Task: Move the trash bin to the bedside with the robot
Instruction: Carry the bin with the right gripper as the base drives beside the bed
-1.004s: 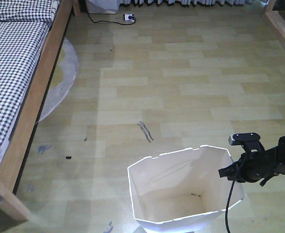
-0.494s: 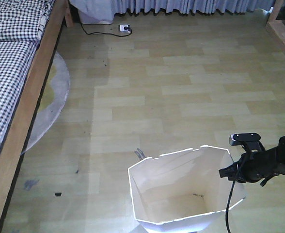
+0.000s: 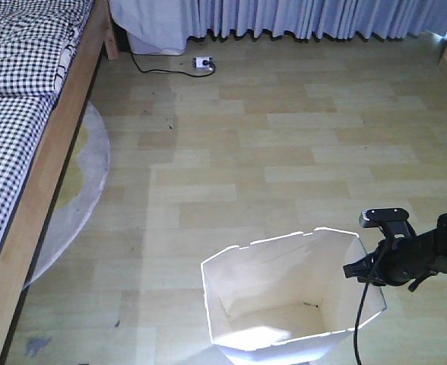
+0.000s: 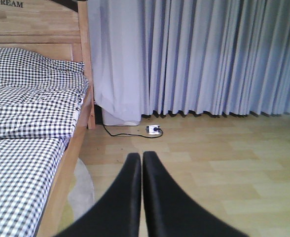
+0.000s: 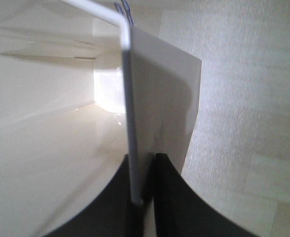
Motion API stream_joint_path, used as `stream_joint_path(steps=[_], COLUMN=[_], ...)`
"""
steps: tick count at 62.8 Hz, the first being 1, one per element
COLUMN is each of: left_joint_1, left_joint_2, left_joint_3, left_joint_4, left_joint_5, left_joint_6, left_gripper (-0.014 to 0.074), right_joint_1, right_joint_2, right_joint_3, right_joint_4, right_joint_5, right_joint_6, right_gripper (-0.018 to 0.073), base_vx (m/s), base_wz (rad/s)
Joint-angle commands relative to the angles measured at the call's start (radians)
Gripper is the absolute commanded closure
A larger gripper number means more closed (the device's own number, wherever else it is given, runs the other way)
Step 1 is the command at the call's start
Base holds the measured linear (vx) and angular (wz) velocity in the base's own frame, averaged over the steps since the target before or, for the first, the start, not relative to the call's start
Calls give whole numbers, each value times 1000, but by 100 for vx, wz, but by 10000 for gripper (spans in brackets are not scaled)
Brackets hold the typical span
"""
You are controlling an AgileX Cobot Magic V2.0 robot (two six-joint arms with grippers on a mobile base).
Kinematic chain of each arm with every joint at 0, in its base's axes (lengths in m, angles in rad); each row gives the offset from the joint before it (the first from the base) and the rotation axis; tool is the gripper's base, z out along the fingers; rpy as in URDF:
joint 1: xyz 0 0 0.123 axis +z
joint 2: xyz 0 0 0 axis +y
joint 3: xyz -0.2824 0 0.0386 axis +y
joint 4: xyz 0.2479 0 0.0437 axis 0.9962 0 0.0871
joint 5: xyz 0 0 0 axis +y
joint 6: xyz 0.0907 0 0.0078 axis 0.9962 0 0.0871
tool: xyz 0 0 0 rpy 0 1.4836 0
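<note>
Trash bin (image 3: pixel 273 277): white, faceted walls, notched polygonal rim, cream inside; held up off floor (image 3: pixel 284 152), lower centre of front view, well apart from bed (image 3: pixel 18 129) at left edge. Right gripper (image 5: pixel 143 197) jaws pinch its wall at the rim. Left gripper (image 4: pixel 141 158) jaws pressed together, empty.

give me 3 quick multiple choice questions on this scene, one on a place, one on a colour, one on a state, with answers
1. In the front view, where is the bed?
A. left edge
B. right edge
C. centre

2. What is the bedding pattern?
A. plain blue
B. red stripes
C. black-and-white check

3. What is the right gripper doing?
A. hanging open
B. clamping the trash bin wall
C. resting on the bed

Answers:
1 A: the wooden frame runs down the left side.
2 C: small checks show in both views.
3 B: the right wrist view shows the thin white wall between its fingers.
</note>
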Motion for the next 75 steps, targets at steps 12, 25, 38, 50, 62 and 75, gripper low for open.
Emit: stream_joint_path(steps=[12, 25, 38, 50, 62, 75], left_joint_1=[-5, -5, -5, -5, -5, -5], left_joint_2=[-10, -10, -10, -10, -10, -10], left_joint_3=[28, 28, 28, 28, 28, 28], left_joint_4=[-4, -4, -4, -4, -4, -4], left_joint_5=[-78, -78, -78, -78, -78, -78], left_joint_6=[-9, -9, -9, -9, -9, -9], left_gripper=[602, 602, 602, 602, 602, 602], right_joint_1=[-5, -5, -5, -5, -5, -5], right_joint_2=[-61, -61, -61, -61, -61, -61], right_joint_3=[-14, -14, -14, -14, -14, -14], right_joint_4=[54, 54, 54, 54, 54, 54], right_joint_5=[155, 155, 155, 155, 155, 155], right_joint_6=[6, 6, 6, 6, 6, 6], right_gripper=[566, 566, 566, 566, 566, 566], base_vx=[42, 41, 43, 43, 42, 40], base_wz=[8, 6, -1, -4, -2, 1])
